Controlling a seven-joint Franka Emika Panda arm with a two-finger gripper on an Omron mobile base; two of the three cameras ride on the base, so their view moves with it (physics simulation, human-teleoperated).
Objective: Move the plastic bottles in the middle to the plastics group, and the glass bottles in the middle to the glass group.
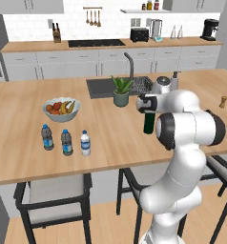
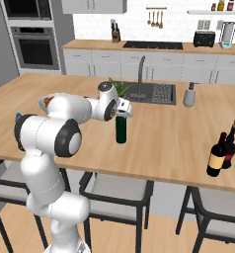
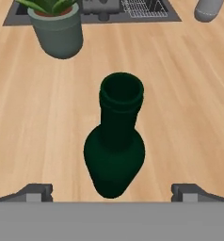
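1. Kitchen island of pale wood (image 1: 20, 157), with a sink (image 2: 156, 94) set into its far side and a potted plant (image 1: 121, 91) just in front of the basin, is where all the work stands.
2. At the middle of that island stands the tall dark green wine bottle (image 3: 115, 146), upright and on its own; the hand view looks down on its open mouth, neck and shoulder.
3. Above it hangs the gripper (image 3: 112, 192), its two tips spread wide and well apart, one to either side of the bottle's shoulder, with nothing between them yet.
4. The bottle should handle as heavy, rigid and smooth glass, apt to slip or break if it tips.
5. The neck below the lip looks the best hold, being narrow enough for the fingers, with the lip as a stop.
6. The body is probably too wide for a sure pinch, though this steep view makes its girth hard to judge.
7. At the island's right end stands the reddish-brown glass bottle (image 2: 217, 155), with the brown black-necked bottle (image 2: 231, 143) close behind it.
8. On the left, near a fruit bowl (image 1: 61, 109), the blue-capped white water bottle (image 1: 85, 143) stands just beside the two blue-capped dark water bottles (image 1: 56, 139).
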